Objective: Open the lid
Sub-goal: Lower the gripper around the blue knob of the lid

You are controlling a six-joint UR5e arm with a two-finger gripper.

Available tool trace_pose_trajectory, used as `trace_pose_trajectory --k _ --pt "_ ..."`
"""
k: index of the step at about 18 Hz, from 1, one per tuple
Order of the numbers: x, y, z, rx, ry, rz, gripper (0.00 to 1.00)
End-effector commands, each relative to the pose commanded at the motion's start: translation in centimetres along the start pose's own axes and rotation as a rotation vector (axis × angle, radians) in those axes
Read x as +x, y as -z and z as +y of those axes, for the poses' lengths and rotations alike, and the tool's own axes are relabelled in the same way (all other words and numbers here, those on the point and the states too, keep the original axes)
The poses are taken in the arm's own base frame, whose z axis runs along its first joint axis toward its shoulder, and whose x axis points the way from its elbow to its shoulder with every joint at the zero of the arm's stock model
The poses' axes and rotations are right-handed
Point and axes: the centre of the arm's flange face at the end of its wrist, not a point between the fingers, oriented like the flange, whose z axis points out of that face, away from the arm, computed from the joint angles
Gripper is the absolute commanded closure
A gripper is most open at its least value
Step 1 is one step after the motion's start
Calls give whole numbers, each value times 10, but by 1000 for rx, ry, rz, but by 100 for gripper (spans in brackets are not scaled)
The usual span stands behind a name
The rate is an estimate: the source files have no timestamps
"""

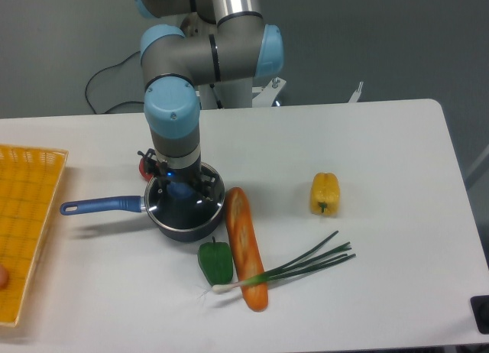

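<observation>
The dark blue saucepan (pixel 186 215) stands left of centre on the white table, its long handle (pixel 99 206) pointing left. The glass lid (pixel 191 206) lies flat on the pan, and its blue knob (pixel 182 189) shows just under the tool. My gripper (pixel 180 183) hangs straight down over the lid's middle, right at the knob. The fingers show on both sides of the knob, spread wide open, and do not grip it.
A red pepper (pixel 145 166) peeks out behind the pan. A baguette (pixel 244 247) lies just right of the pan, with a green pepper (pixel 216 261) and spring onions (pixel 294 265) in front. A yellow pepper (pixel 325 193) sits further right. A yellow basket (pixel 27 215) is at the left edge.
</observation>
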Motion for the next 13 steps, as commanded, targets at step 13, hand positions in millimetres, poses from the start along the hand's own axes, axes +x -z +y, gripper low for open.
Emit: trace_pose_trajectory --k 13 --pt "14 -12 -8 -55 -30 -53 0"
